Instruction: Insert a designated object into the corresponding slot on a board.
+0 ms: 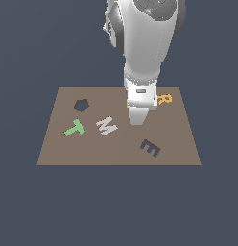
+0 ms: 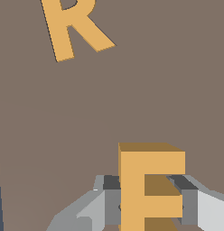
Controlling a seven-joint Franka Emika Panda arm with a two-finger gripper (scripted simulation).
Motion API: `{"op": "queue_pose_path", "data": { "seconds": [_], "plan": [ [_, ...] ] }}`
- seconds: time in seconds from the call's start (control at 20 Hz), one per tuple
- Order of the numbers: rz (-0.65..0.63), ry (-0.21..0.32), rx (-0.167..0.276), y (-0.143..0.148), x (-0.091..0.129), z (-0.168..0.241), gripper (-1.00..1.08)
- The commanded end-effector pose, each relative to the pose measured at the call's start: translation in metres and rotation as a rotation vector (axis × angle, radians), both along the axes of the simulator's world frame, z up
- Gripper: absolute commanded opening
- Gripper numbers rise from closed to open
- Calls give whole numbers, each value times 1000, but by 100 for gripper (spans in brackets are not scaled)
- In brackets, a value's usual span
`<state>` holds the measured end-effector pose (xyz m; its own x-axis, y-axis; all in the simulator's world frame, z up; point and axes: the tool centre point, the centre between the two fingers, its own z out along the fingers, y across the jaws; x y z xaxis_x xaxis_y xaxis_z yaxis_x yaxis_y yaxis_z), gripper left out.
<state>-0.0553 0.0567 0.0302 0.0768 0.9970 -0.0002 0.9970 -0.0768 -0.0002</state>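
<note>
Non-task items: three letters, one hole.
Green T [image 1: 74,128] beside white M [image 1: 106,126]; pentagon hole [image 1: 81,105] behind T; orange R [image 1: 164,99] far corner.

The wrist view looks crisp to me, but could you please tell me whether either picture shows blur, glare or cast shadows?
Wrist view: sharp, flat-lit, no glare; the orange block letter E shows only darker side faces. Exterior view: equally sharp, no shadow on the brown rectangular board.

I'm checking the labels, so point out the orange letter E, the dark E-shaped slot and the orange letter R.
orange letter E [image 2: 132,189]: wrist view, on its vertical stem.
E-shaped slot [image 1: 150,148]: exterior view, on the recess's spine.
orange letter R [image 2: 64,27]: wrist view, on its upright stroke.
</note>
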Motion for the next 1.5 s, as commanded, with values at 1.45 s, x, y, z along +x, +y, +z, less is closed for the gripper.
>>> {"op": "queue_pose_path", "data": {
  "seconds": [1.45],
  "plan": [
    [-196,0,1,27,53,6,-100]
  ]
}}
